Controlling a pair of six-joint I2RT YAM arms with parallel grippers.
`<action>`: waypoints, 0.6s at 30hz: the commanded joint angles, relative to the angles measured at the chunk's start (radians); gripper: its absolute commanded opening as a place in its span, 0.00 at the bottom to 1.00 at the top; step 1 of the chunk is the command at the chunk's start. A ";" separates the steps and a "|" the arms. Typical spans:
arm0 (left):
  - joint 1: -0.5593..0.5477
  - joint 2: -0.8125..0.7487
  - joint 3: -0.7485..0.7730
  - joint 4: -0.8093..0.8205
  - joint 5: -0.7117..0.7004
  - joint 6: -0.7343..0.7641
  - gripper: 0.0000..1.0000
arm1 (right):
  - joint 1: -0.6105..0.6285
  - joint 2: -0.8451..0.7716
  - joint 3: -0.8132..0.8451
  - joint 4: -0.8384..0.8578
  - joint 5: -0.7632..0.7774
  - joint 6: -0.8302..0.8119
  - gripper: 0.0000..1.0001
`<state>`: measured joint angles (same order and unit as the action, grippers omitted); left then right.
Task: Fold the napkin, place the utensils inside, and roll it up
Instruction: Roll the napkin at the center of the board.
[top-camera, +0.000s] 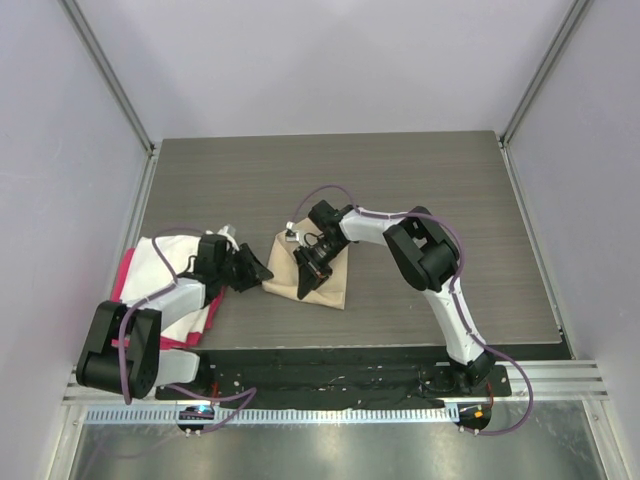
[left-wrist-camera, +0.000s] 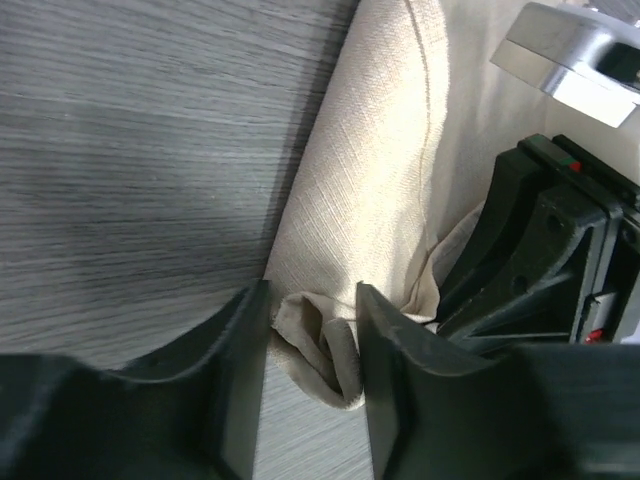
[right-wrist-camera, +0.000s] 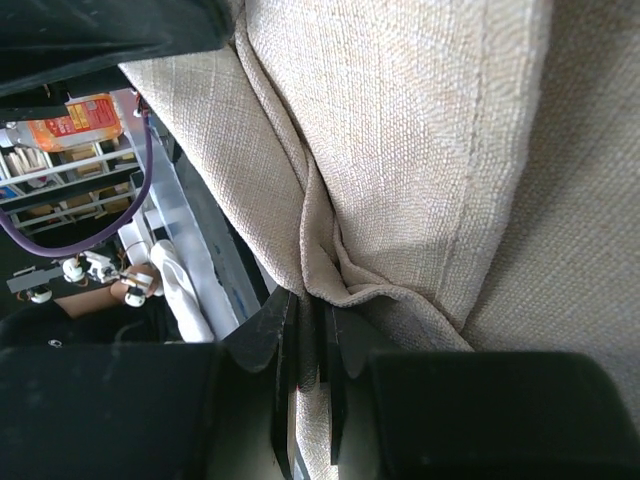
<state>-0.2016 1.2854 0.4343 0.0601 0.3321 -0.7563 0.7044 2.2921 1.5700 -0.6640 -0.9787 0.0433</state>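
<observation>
A: Quick one. Where was the task cloth?

B: The large plain beige cloth napkin (top-camera: 335, 282) lay folded over in a rough wedge on the dark grey wood-grain tabletop (top-camera: 420, 190), a bit left of the middle. Both arms were at it.

A: Left gripper?

B: The left gripper (left-wrist-camera: 312, 310) sat low at the napkin's left corner. Its jaws were about half apart and straddled a bunched lobe of hem. The cloth touched the inner face of one finger (left-wrist-camera: 385, 350). I couldn't tell whether it was pinched or only surrounded.

A: Right one?

B: The right gripper (right-wrist-camera: 312, 315) was over the napkin's left half, just beside the left gripper. Its jaws were narrow, nearly together, and nipped a fold of the napkin's stitched edge. Creases in the cloth ran straight down into the jaws.

A: Anything else on the table?

B: A flat white cloth (top-camera: 165, 255) lay on top of a pink-red cloth (top-camera: 126, 275) at the tabletop's left edge. Both were partly under the left arm and apart from the napkin.
</observation>
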 joint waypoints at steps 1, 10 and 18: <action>-0.004 0.044 -0.003 0.115 0.019 -0.014 0.34 | -0.003 0.056 -0.002 -0.029 0.114 -0.016 0.13; -0.004 0.147 0.041 0.063 0.035 -0.002 0.00 | -0.003 -0.031 0.027 -0.028 0.210 0.044 0.28; -0.002 0.167 0.109 -0.087 0.027 0.020 0.00 | 0.007 -0.224 0.041 -0.023 0.368 0.058 0.56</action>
<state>-0.2028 1.4364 0.4999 0.0860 0.3748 -0.7727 0.7136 2.2047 1.5883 -0.6983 -0.8017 0.1120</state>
